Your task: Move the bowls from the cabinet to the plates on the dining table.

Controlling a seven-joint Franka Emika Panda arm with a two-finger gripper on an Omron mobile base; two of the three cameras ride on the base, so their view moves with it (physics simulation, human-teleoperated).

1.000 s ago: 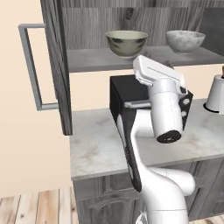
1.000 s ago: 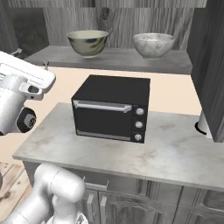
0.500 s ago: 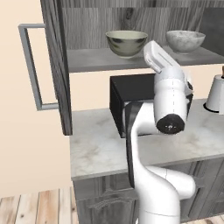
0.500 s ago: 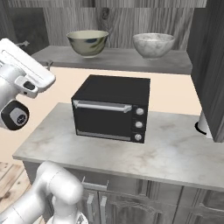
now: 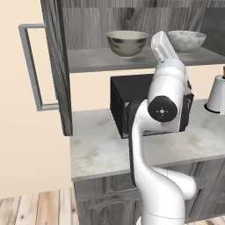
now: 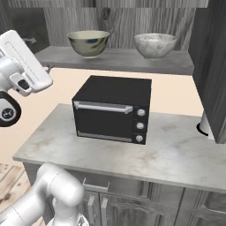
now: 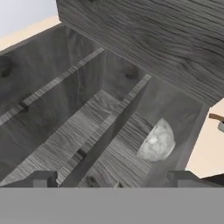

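The cabinet (image 5: 55,66) stands open, and both bowls sit on its lower shelf (image 6: 119,59). The cream-rimmed greenish bowl (image 5: 127,42) (image 6: 88,43) is on the left and the pale marbled bowl (image 5: 186,41) (image 6: 154,45) on the right. My hand (image 5: 164,46) (image 6: 24,62) is raised in front of the shelf, between the bowls in the left base view and apart from both. In the hand view my gripper (image 7: 113,181) is open and empty, looking into the cabinet, with the marbled bowl (image 7: 156,142) ahead on the right. The plates and the dining table are out of view.
A black oven (image 6: 112,108) (image 5: 132,99) stands on the marble counter (image 6: 176,154) right under the shelf. The open cabinet door with its bar handle (image 5: 30,66) juts out at the left, another door (image 6: 216,66) at the right. A white appliance (image 5: 217,94) sits at the counter's right end.
My arm has straightened, and the hand has risen and tilted up toward the cabinet shelf. The bowls have not moved and the gripper has stayed open.
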